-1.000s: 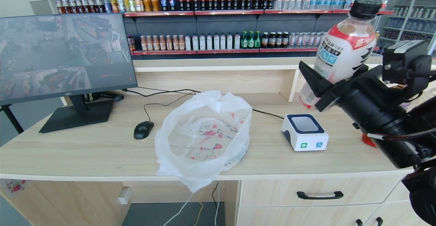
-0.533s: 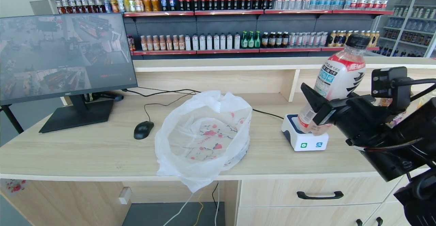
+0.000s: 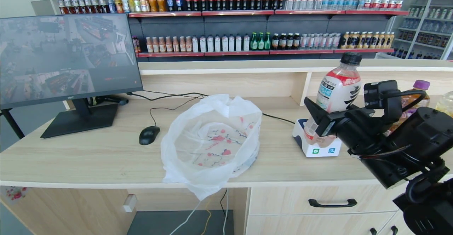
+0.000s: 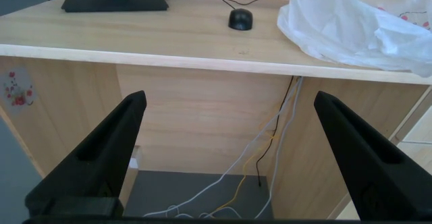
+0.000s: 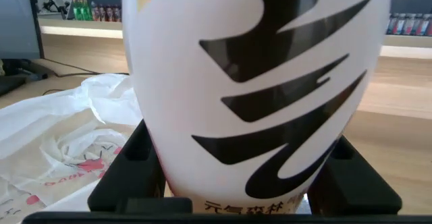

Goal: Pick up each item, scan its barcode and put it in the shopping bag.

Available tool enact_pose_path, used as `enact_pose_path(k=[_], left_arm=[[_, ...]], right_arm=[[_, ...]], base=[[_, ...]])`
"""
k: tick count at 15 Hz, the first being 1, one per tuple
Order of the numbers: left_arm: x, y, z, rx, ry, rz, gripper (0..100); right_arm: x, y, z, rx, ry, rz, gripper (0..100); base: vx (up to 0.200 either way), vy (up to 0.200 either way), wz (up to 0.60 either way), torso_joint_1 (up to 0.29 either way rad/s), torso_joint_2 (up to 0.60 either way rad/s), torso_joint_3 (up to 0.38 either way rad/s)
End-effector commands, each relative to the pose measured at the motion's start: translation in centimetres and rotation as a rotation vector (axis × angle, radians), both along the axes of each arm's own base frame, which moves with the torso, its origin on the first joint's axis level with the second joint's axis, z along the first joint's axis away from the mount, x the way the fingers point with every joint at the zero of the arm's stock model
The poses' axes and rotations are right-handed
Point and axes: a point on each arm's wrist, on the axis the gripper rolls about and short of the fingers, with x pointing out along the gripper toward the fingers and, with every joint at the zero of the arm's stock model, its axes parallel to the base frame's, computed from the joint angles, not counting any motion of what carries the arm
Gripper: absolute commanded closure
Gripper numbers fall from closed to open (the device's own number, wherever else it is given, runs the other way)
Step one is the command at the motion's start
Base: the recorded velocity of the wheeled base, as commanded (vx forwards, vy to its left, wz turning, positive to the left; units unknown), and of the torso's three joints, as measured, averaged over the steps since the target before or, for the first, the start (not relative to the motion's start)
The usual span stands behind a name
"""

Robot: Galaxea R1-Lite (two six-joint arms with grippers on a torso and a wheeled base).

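Starting at the left, our left gripper hangs below the front edge of the pale wooden bench, its black fingers spread wide and holding nothing. At the middle of the frame the translucent white plastic shopping bag with red flower print sits open-mouthed on the bench.

Right of it comes the change. Within the last second our right gripper has carried the clear plastic drink bottle, black-capped, down from the upper right of the frame to the small white box scanner with its dark window. The fingers are clamped on the bottle's lower half. We cannot tell whether its base touches the scanner.

We judge scanning is under way, with bagging next.

The white, red and blue label carries bold black strokes, and its print is too small to read. The scanner front bears green and blue icons.
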Motion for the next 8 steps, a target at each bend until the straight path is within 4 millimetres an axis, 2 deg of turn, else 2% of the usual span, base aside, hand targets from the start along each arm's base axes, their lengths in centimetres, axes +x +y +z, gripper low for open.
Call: enact_pose_path(k=[1,8], left_arm=[[0.0,0.0,0.0,0.0,0.0,0.0,0],[0.01,0.0,-0.05,-0.002,0.001,0.0,0]], right_arm=[[0.16,0.09,-0.37,-0.006,0.011,0.0,100],[0.27,0.14,-0.32,-0.004,0.008,0.0,100]], base=[[0.0,0.0,0.0,0.0,0.0,0.0],[0.0,0.2,0.0,0.003,0.0,0.004]])
